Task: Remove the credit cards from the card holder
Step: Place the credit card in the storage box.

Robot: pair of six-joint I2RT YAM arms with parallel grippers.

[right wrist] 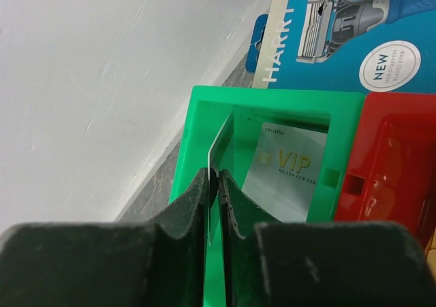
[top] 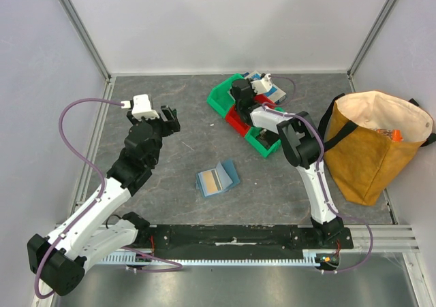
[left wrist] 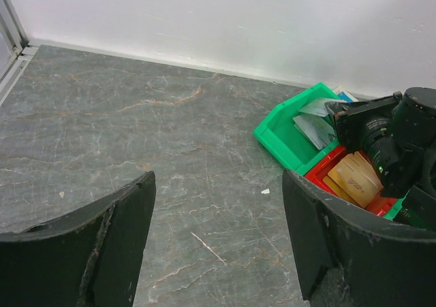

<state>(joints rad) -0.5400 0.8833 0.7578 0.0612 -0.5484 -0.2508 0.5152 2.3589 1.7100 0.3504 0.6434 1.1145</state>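
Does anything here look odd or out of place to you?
One thing: a thin card stands on edge, pinched by the right gripper over the green bin, while the VIP card below it lies flat. The card holder lies splayed open mid-table, with a tan card showing inside.

Card holder [top: 218, 179] slate-blue; green bin [right wrist: 272, 97], red bin [right wrist: 398, 106]; VIP card [right wrist: 286, 165] silver w/ gold lettering; edge-on card [right wrist: 221, 140] whitish; grey-marbled table [left wrist: 136, 130].
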